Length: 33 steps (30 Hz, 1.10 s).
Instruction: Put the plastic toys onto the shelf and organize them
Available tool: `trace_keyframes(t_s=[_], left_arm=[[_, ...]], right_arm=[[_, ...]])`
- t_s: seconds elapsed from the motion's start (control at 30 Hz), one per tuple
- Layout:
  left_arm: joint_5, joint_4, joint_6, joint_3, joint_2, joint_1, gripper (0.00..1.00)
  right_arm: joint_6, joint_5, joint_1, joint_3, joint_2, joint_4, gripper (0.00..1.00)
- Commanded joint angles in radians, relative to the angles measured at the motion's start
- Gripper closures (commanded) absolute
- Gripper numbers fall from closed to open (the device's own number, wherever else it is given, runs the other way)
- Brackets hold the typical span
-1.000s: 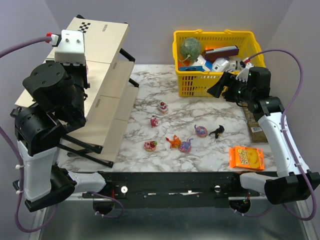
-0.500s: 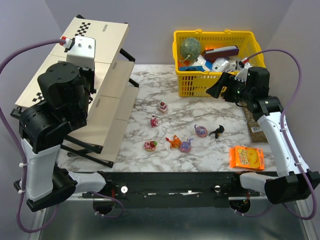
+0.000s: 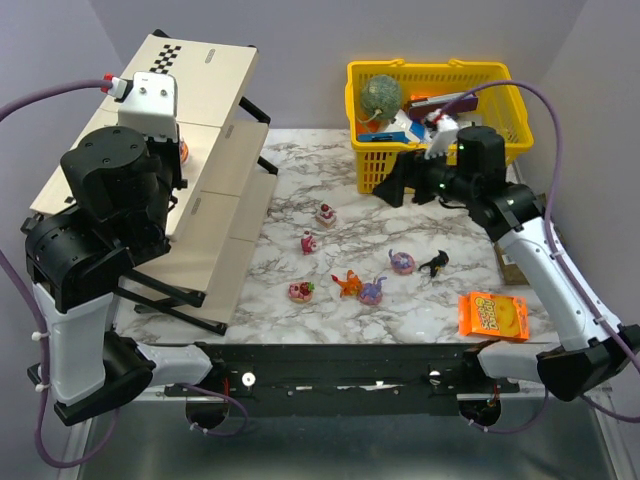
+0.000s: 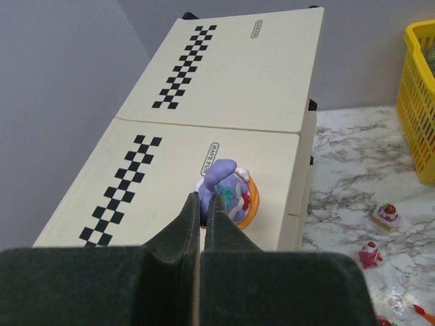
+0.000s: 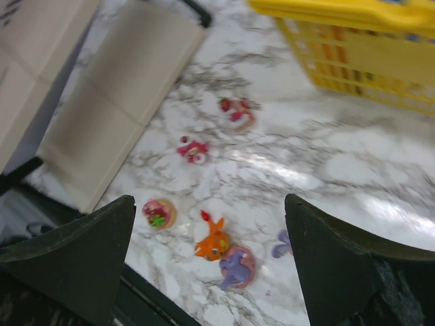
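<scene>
Seven plastic toys (image 3: 309, 242) lie loose on the marble table (image 3: 300, 170), between the shelf (image 3: 205, 75) and the yellow basket (image 3: 430, 70). A red-topped toy (image 3: 326, 213) sits farthest back and a round pink toy (image 3: 301, 291) is nearest the shelf's foot. An orange figure (image 3: 347, 284) is just beside a purple rabbit on a doughnut (image 3: 372, 292), and a black figure (image 3: 434, 264) stands to the right.

An eighth toy, a purple rabbit in an orange ring (image 4: 228, 193), is held up over the shelf's middle tier, beside the checkered strip. The left gripper (image 4: 204, 198) is clenched, with that rabbit between its fingertips.

The right gripper (image 5: 209, 197) hangs over the table in front of the basket, jaws spread wide and empty. An orange packet (image 3: 492, 315) lies at the near right.
</scene>
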Motion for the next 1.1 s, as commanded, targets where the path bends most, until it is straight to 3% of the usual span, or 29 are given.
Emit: trace_keyframes(t_s=[0.0,0.23,0.5,0.73,1.07], left_arm=[[0.044,-0.024,-0.017,0.016,0.02,0.012,1.0],[0.095,-0.012,-0.043,0.036,0.02,0.015,1.0],[0.2,-0.015,-0.119,0.036,0.003,0.014,1.0],[0.331,0.009,-0.136,0.016,-0.044,0.014,1.0],[0.391,0.032,-0.132,0.004,-0.055,0.014,1.0]], right_arm=[[-0.199,-0.02,0.22,0.119,0.03,0.116,0.0],[-0.357,-0.199,0.409,0.284,0.162,0.44,0.0],[-0.422,-0.277,0.529,0.552,0.468,0.729,0.0],[-0.403,-0.253,0.584,0.695,0.614,0.835,0.0],[-0.428,-0.26,0.646,0.758,0.653,0.814,0.0]])
